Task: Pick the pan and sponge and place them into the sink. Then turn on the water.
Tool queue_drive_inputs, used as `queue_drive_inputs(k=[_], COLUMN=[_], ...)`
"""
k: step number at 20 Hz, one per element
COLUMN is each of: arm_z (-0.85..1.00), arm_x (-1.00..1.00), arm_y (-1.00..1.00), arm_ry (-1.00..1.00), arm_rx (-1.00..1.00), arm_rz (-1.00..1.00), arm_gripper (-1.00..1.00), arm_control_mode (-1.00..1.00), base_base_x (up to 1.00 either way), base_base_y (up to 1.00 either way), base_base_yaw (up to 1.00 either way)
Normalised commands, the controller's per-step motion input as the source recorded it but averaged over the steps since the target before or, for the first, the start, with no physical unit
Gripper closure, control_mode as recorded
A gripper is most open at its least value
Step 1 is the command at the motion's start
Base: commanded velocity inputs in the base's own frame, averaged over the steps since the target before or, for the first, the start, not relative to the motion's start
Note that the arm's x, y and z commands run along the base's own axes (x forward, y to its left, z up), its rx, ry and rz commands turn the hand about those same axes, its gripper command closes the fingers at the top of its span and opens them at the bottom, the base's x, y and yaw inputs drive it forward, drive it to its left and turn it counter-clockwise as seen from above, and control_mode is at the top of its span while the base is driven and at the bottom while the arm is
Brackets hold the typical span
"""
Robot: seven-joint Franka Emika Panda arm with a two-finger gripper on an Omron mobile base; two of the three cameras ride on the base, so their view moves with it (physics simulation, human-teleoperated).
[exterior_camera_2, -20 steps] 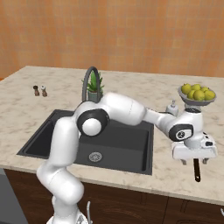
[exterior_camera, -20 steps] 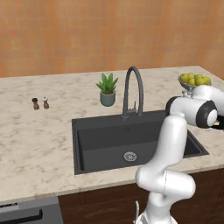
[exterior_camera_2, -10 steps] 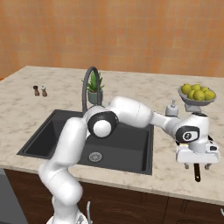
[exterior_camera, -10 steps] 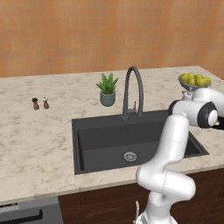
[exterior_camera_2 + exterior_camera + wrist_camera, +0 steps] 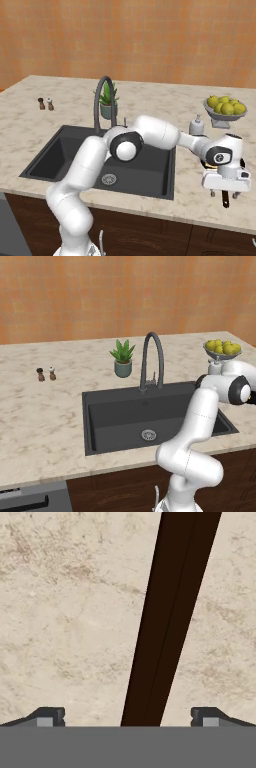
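End effector (image 5: 127,717) now lower, wide astride pan handle (image 5: 172,612), lengthwise up-frame.

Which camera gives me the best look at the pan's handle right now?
The hand view: the pan's handle runs as a long dark bar across the counter, between the open fingertips. The right base view shows just its tip below the gripper.

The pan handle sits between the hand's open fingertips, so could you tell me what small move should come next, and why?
Probably close the hand on the pan handle. In the hand view the dark handle runs straight between the two spread fingertips over the marble counter, roughly centred, so a grip looks lined up, though the remaining height is hard to judge.
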Motion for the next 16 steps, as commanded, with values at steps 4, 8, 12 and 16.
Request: queue_drive_inputs(k=[4, 8, 12, 16], arm_z=[0.0, -0.07, -0.41, -0.36], arm_x=[0.07, 0.04, 0.0, 0.0], arm_y=[-0.01, -0.01, 0.0, 0.0], arm_ry=[0.0, 0.0, 0.0, -0.01], arm_rx=[0.01, 0.0, 0.0, 0.0], arm_rz=[0.0, 0.01, 0.01, 0.02], arm_gripper=[-1.0, -1.0, -1.0, -1.0], arm_control_mode=[-1.0, -1.0, -1.0, -1.0], base_base_x=[0.0, 0.0, 0.0, 0.0], base_base_y=[0.0, 0.0, 0.0, 0.0], base_base_yaw=[0.0, 0.0, 0.0, 0.0])
